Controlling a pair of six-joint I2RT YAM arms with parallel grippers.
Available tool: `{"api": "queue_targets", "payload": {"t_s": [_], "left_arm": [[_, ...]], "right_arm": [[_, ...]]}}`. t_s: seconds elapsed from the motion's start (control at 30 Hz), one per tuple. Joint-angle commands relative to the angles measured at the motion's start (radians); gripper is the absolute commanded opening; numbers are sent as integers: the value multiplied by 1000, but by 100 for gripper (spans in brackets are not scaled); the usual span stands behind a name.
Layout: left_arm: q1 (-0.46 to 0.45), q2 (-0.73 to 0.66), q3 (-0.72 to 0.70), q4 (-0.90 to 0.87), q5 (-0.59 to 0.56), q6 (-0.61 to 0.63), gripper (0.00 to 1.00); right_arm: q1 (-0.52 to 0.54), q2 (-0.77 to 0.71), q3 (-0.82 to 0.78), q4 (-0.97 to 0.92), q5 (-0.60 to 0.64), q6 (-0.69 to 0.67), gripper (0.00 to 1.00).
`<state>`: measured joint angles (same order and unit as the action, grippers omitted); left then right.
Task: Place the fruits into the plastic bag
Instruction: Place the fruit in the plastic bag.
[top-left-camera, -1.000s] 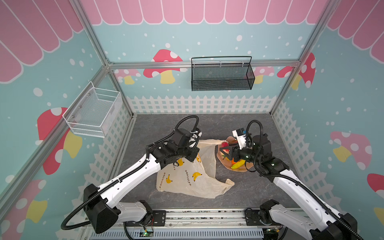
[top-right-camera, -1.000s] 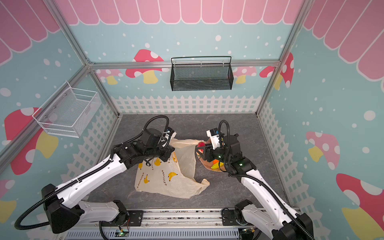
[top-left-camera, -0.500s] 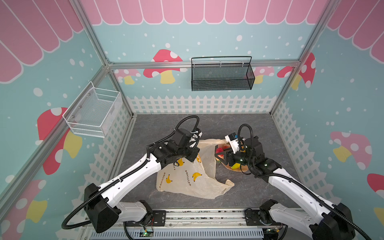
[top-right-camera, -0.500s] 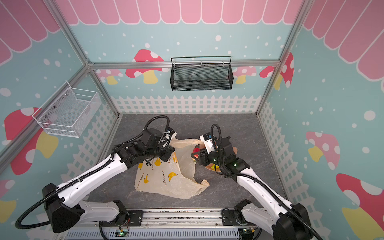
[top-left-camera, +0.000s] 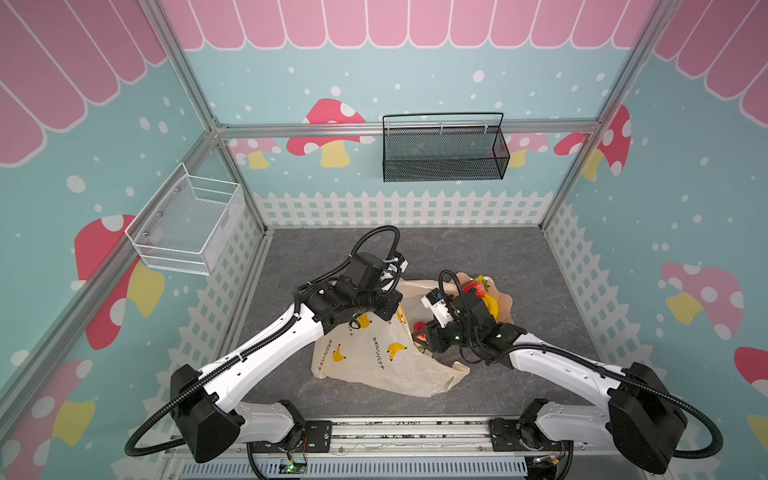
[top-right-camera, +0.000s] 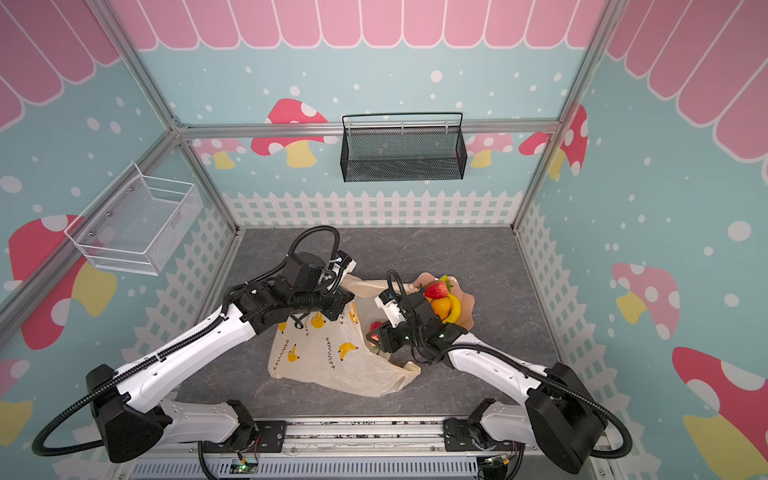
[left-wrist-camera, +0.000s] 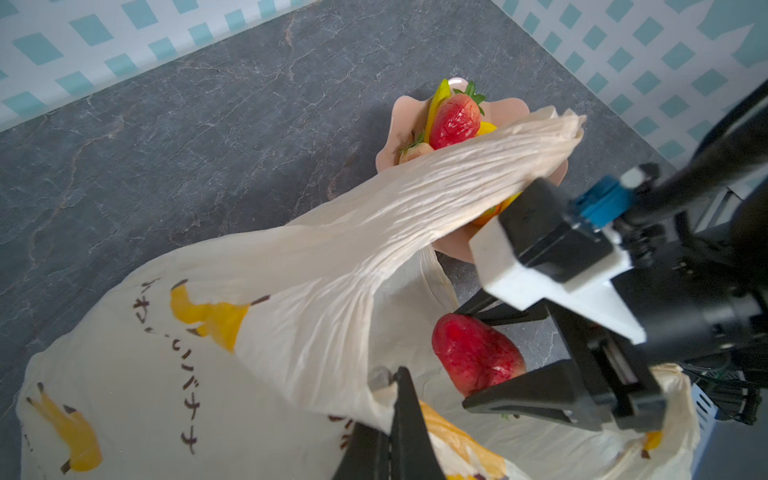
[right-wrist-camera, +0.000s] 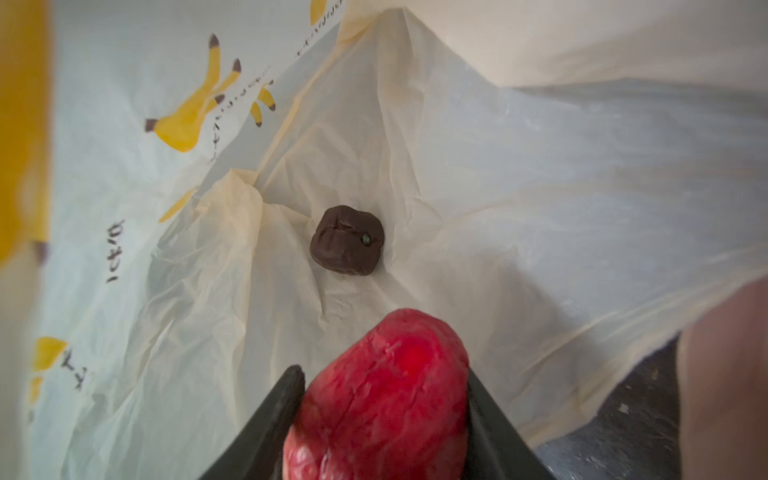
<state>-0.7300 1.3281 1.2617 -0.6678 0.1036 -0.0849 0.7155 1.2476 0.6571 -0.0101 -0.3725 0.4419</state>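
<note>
Right wrist view is basically the inside of the plastic bag (right-wrist-camera: 478, 174). It's thin, crinkly, cream and half see-through, with yellow banana prints and dark lettering showing through the wall. On the bag's floor sits the dark brown fruit (right-wrist-camera: 347, 240), small, lumpy-round and glossy. Right at the mouth is the strawberry (right-wrist-camera: 386, 411), red, wrinkled and shiny. It's pinched between the two black fingers (right-wrist-camera: 286, 399) of the right claw (right-wrist-camera: 382, 374), so that claw is grasping the strawberry just at the bag's opening.

Left wrist view has the left claw (left-wrist-camera: 400, 386) clenched on the bag's upper rim. It holds that layer up so the mouth gapes toward the right claw. One ribbed handle loop sticks out in front of the pink plate (left-wrist-camera: 395, 124).

In both top views the bag lies mid-surface (top-left-camera: 478, 257), a bit toward the near side, mouth facing right. The wavy-edged plate is just right of it and slightly farther back. It holds a second strawberry (top-right-camera: 436, 289), a tangerine (top-right-camera: 441, 306) and a curved yellow banana (top-right-camera: 456, 311), piled up touching.

The surface is dark grey with a marbled stone look. The walls (top-left-camera: 415, 62) are teal with white dots and cartoon mushrooms, with a white picket-fence strip low down and pink scallops up top. A black mesh basket (top-left-camera: 442, 153) hangs on the far wall, and a white wire basket (top-left-camera: 187, 224) on the left one.
</note>
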Motion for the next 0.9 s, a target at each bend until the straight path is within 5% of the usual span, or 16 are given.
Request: {"api": "queue_targets", "payload": {"t_s": [0.0, 0.3, 0.87], "left_arm": [[-5, 10, 36, 5, 46, -18, 0], [-6, 13, 32, 4, 59, -24, 0], [-5, 15, 5, 19, 74, -44, 0]], "right_arm": [[13, 19, -19, 56, 21, 1, 47], [22, 90, -5, 98, -8, -5, 47], [115, 443, 230, 214, -125, -17, 46]]}}
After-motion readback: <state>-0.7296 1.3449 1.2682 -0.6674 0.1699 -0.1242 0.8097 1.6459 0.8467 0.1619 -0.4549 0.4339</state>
